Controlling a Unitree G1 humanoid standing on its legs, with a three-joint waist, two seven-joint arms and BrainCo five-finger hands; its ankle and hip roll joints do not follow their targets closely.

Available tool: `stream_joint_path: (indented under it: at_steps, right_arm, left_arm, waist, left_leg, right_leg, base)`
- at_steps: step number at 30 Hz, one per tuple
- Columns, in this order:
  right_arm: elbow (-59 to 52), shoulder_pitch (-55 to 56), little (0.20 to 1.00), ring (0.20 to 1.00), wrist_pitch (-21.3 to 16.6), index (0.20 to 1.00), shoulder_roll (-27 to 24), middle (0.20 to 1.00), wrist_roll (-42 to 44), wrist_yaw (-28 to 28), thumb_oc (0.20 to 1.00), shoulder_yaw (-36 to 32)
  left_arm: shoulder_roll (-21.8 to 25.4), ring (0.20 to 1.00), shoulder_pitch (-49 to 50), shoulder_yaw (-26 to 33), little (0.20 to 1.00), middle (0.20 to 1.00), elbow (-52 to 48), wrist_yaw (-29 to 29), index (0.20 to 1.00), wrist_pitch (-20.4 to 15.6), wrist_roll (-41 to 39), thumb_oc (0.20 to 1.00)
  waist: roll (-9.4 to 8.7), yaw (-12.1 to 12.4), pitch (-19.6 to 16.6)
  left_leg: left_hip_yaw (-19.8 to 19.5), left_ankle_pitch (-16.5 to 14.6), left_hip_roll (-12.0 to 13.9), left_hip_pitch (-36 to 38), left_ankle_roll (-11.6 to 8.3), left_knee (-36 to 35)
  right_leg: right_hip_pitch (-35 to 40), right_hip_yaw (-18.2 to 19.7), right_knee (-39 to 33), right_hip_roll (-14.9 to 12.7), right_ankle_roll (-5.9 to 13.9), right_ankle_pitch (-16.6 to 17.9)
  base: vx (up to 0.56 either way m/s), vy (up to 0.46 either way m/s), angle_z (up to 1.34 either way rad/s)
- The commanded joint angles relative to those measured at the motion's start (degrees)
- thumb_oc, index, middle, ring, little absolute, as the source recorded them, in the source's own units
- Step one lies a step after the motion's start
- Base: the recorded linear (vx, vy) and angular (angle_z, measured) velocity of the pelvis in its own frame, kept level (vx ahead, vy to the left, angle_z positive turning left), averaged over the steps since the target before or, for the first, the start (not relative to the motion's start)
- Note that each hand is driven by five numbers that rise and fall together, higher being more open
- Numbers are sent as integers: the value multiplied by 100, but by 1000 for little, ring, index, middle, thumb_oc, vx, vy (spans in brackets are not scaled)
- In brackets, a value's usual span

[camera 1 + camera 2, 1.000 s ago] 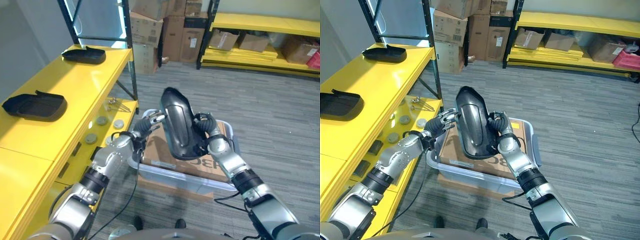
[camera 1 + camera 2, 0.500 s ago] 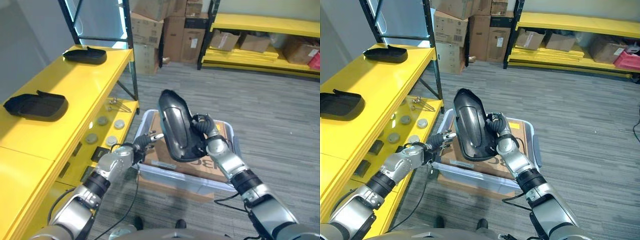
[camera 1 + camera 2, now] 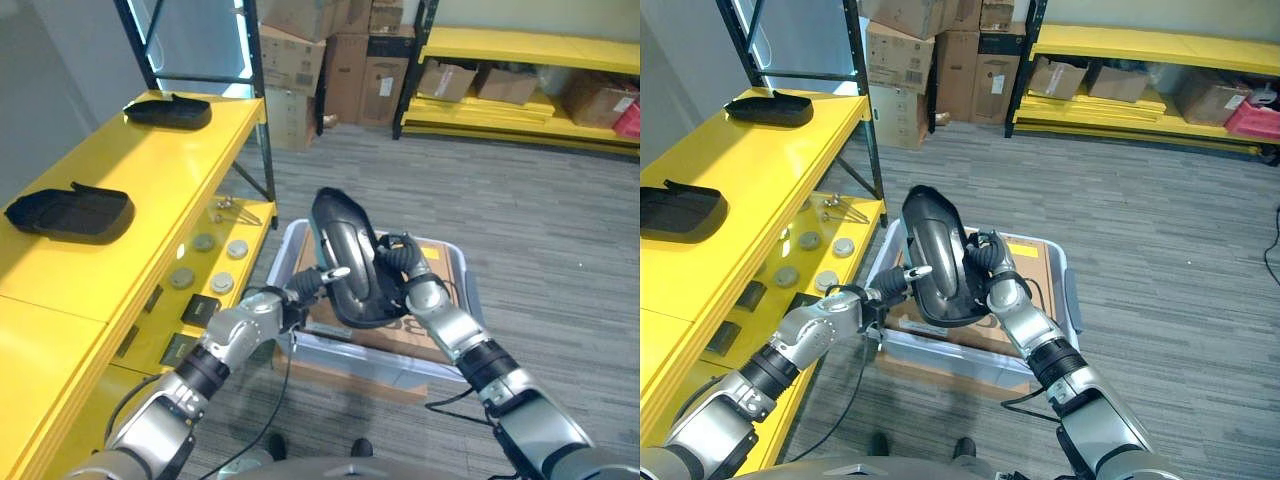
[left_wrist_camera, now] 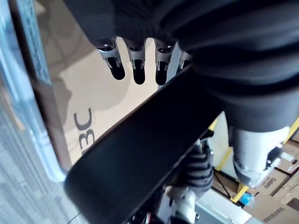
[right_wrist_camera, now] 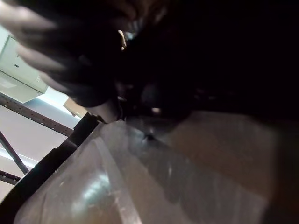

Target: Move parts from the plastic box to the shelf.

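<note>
A large black part (image 3: 345, 262) is held upright above the plastic box (image 3: 452, 262), clasped by the curled fingers of the right hand (image 3: 400, 262); the left hand (image 3: 310, 287), fingers straight, is open around its left edge.

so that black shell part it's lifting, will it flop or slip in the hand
The black shell part probably stays stiff: it keeps its curved shape held on edge above the plastic box. Its glossy surface may be slippery, so a one-sided hold looks risky. The right hand grips one edge, the left hand reaches the other, suggesting it is awkward rather than heavy.
</note>
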Motion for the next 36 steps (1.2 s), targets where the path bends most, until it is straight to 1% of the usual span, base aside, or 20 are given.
stream_joint_path:
  at_steps: [1,7,10,11,12,13,17,24,26,27,31,32,33,36]
  right_arm:
    - [75,-788,200,200,-437,200,77,200,-77,-145,200,95]
    - [124,-790,200,200,-506,200,161,200,-78,-96,200,101]
    - [118,-744,200,200,-538,200,216,200,-102,-94,200,99]
    - [106,-736,200,200,-533,200,221,200,-109,-88,200,93]
    - [80,-723,200,200,-525,200,224,200,-111,-88,200,87]
    - [35,-717,200,200,-489,200,223,200,-106,-78,200,80]
    - [-47,-699,200,200,-404,200,235,200,-85,-95,200,78]
    - [-108,-740,200,200,-272,200,285,200,-31,-156,200,129]
    - [-107,-761,200,200,-243,200,307,200,1,-173,200,141]
    - [-108,-761,200,200,-240,200,308,200,2,-173,200,140]
    - [-73,-759,200,200,-235,200,309,200,70,-145,200,129]
    - [-63,-758,548,548,-227,548,317,548,135,-173,548,124]
    - [-59,-740,1000,1000,-215,1000,346,1000,239,-265,1000,95]
    - [-66,-738,1000,1000,-193,1000,378,1000,346,-329,1000,46]
  left_arm:
    - [-468,1000,-513,-361,1000,1000,352,-205,1000,-341,-237,1000]
    - [-589,1000,-560,-550,1000,1000,524,-265,1000,-259,-62,1000]
    - [-630,1000,-550,-698,1000,1000,661,-321,1000,-305,254,1000]
    - [-634,843,-550,-713,843,843,674,-311,843,-327,296,843]
    - [-627,448,-551,-752,448,448,684,-265,448,-395,447,448]
    - [-618,200,-560,-794,200,200,708,-216,200,-451,589,200]
    - [-551,200,-586,-813,200,200,711,-219,200,-479,795,200]
    - [-512,200,-586,-816,200,200,646,-169,200,-609,660,200]
    - [-523,200,-598,-792,200,200,597,-69,200,-730,590,200]
    - [-523,200,-600,-784,200,200,592,-65,200,-735,594,200]
    - [-511,200,-649,-679,200,200,534,98,200,-1014,815,200]
    - [-499,200,-672,-639,200,200,498,223,200,-1144,985,200]
    - [-479,200,-701,-551,200,200,471,367,200,-1239,1075,200]
    - [-426,200,-728,-427,200,200,406,564,200,-1336,1239,200]
  waist:
    - [10,112,-369]
    - [-11,50,-400]
    - [-17,8,-423]
    - [-18,2,-425]
    - [-20,-7,-425]
    - [-23,-21,-419]
    - [-21,-30,-425]
    - [5,-15,-415]
    - [10,-4,-402]
    - [10,-3,-401]
    - [10,13,-408]
    - [10,19,-408]
    - [7,31,-405]
    - [9,52,-404]
  left_leg:
    - [67,-475,296,144,-182,-46]
    - [109,-483,298,142,-179,-46]
    - [122,-499,296,140,-171,-46]
    - [125,-501,296,138,-171,-46]
    - [131,-504,295,137,-169,-46]
    - [134,-508,293,145,-168,-46]
    - [142,-519,297,158,-172,-46]
    - [141,-523,295,179,-174,-46]
    - [134,-519,293,187,-172,-46]
    - [134,-518,294,187,-172,-46]
    - [120,-516,291,186,-173,-46]
    - [109,-515,289,190,-174,-46]
    - [98,-513,288,189,-177,-46]
    - [82,-508,286,185,-179,-46]
  right_leg:
    - [8,-54,-27,-177,510,-387]
    - [-9,-8,-27,-160,506,-402]
    - [-28,24,-27,-148,502,-411]
    - [-31,29,-27,-148,504,-412]
    - [-35,37,-27,-147,508,-415]
    - [-33,51,-27,-145,509,-415]
    - [-30,71,-27,-142,515,-420]
    - [-8,66,-27,-147,519,-421]
    - [4,61,-27,-147,517,-417]
    - [5,59,-27,-148,517,-416]
    - [15,52,-27,-146,512,-417]
    - [20,52,-27,-142,510,-416]
    - [26,45,-27,-144,510,-415]
    - [29,40,-27,-144,510,-413]
  base:
    - [0,0,0]
    - [0,-5,-3]
    - [-1,-1,-1]
    - [0,0,0]
    - [0,0,0]
    - [0,0,0]
    - [0,0,0]
    - [0,0,0]
    - [0,0,0]
    - [0,0,0]
    - [0,0,0]
    - [-1,3,-3]
    - [0,0,0]
    - [0,0,0]
